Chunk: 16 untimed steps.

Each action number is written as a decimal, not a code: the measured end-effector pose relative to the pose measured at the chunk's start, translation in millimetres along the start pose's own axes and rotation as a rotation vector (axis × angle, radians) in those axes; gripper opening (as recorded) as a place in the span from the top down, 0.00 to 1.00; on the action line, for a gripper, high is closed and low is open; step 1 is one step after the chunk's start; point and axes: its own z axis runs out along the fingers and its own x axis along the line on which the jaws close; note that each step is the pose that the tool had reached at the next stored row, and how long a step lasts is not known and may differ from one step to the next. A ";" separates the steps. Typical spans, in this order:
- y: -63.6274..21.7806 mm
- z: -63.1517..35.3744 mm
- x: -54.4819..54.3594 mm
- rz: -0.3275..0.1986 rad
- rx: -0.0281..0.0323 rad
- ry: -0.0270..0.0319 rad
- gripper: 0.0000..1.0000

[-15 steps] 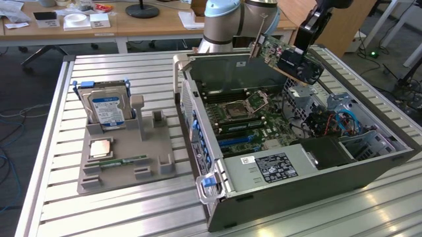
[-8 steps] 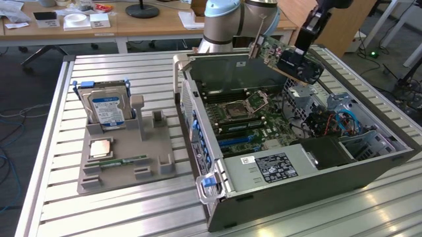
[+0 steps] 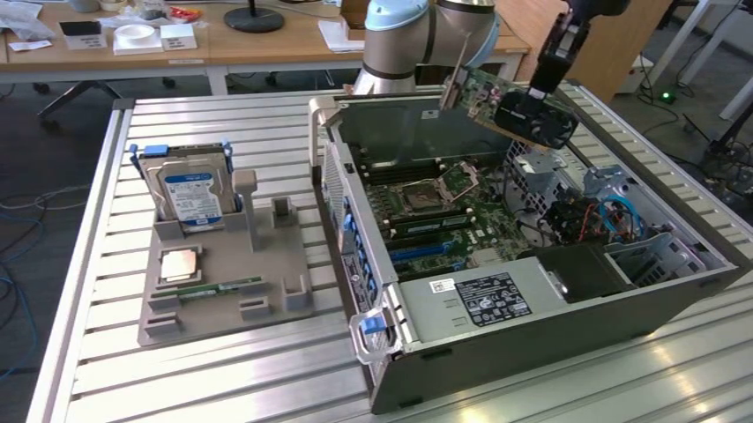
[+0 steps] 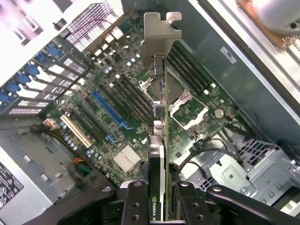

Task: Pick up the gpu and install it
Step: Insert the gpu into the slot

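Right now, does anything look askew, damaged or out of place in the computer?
Only the gpu: it hangs tilted in the gripper above the open case, over the motherboard, in no slot. That suits a card not yet installed. I see nothing spilled or broken.

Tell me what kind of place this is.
Probably a robotics lab: a robot arm holds a gpu over an open computer case on a slatted metal table, with office desks behind.

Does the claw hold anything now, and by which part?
The claw holds the gpu by its dark cooler end, opposite the silvery bracket, pinched across its two flat faces above the open case.
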 end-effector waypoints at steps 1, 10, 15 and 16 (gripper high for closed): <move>0.0 0.1 0.0 -0.017 0.0000 0.0011 0.74; -0.1 0.8 0.0 -0.164 0.0007 0.0111 0.74; -0.1 1.3 0.0 -0.251 0.0010 0.0171 0.74; -0.1 1.4 0.0 -0.269 0.0011 0.0182 0.74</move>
